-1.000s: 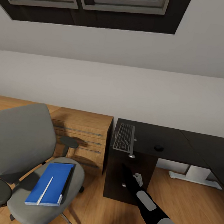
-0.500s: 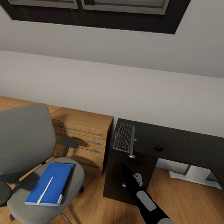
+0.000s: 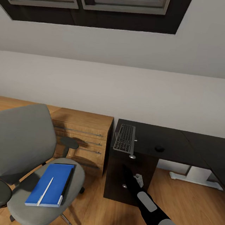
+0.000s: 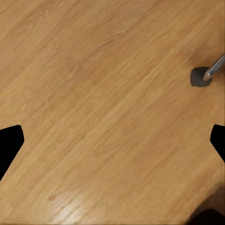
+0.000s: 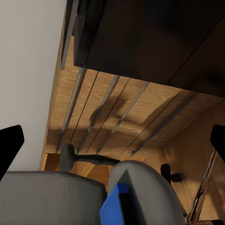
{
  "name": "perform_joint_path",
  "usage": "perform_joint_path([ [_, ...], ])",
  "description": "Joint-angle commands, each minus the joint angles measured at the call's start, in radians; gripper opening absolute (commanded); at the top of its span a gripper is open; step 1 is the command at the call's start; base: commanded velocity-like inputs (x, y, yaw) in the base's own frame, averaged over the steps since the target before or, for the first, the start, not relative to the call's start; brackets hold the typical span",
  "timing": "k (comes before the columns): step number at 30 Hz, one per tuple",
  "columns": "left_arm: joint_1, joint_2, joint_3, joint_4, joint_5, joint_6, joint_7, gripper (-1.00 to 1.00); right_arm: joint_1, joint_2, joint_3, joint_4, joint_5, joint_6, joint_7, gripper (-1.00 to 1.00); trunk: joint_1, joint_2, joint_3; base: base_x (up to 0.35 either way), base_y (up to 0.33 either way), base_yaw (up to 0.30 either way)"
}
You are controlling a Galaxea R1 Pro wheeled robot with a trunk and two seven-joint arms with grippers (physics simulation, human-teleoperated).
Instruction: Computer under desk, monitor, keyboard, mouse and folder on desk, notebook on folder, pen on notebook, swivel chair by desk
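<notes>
Nothing moved since second ago. Bright blue flat folder [image 3: 50,183] still on grey swivel chair [image 3: 24,164], 7 o'clock from black-topped desk [image 3: 165,142]. Left gripper [image 4: 112,145] and right gripper [image 5: 112,145] both spread wide, holding nothing. Folder move not started.

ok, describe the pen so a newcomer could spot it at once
Find the grey swivel chair left of the black desk. On its seat lies a bright blue folder. The pen is the thin white stick lying lengthwise on top of that stack, the only white, slender thing there.
</notes>
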Motion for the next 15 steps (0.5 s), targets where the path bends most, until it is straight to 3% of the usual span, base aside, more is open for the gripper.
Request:
perform_joint_path([
  [1,0.002,-0.002,0.004,0.001,0.007,-0.003,-0.015,1.0,-0.001,0.0,0.005,0.001,-0.01,0.0,0.004,1.0,0.0,-0.001,-0.001,0.0,0.0,0.0],
  [8,0.03,-0.021,0.004,0.002,0.003,-0.031,-0.088,1.0,-0.001,0.0,0.005,0.001,-0.01,0.0,0.004,1.0,0.0,-0.001,-0.001,0.0,0.0,0.0],
  [15,0.049,-0.031,0.002,0.002,0.002,-0.047,-0.101,1.0,-0.001,0.0,0.006,0.001,-0.01,0.0,0.004,1.0,0.0,-0.001,-0.001,0.0,0.0,0.0],
])
